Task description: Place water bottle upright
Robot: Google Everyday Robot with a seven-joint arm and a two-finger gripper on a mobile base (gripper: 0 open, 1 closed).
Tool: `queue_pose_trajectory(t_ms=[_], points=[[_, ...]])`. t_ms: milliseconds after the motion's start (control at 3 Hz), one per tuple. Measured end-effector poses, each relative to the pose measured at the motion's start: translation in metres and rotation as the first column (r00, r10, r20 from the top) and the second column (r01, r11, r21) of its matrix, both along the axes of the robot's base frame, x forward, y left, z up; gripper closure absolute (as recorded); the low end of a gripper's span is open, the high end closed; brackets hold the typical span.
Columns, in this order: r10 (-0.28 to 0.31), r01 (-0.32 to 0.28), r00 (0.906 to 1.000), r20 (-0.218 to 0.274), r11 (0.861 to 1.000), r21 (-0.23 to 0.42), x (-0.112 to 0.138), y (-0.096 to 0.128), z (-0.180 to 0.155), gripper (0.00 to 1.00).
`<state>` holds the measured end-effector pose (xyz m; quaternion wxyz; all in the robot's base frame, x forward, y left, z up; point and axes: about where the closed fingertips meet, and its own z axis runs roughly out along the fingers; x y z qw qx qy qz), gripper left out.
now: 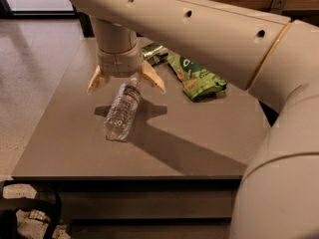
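Your gripper (126, 86) hung wide open, empty, over the neck of the bottle (121, 114) lying flat on the table (199, 138). Pre-grasp, I judged; next you needed to lower and close.

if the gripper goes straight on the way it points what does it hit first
Probably the cap end of the lying water bottle, which sits just under the open gripper pointing down over the table. Depth is unclear.
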<state>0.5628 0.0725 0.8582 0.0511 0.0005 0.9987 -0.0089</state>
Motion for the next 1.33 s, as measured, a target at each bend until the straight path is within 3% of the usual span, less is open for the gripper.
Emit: queue_pose_trajectory(t_ms=[333, 667, 1333], points=[[-0.007, 0.008, 0.9995, -0.031, 1.000, 0.030, -0.001, 0.001, -0.014, 0.00], [0.003, -0.001, 0.9987, -0.050, 0.998, 0.057, -0.006, 0.007, -0.027, 0.15], [0.009, -0.006, 0.9989, -0.046, 0.998, 0.066, -0.006, 0.008, -0.029, 0.62]])
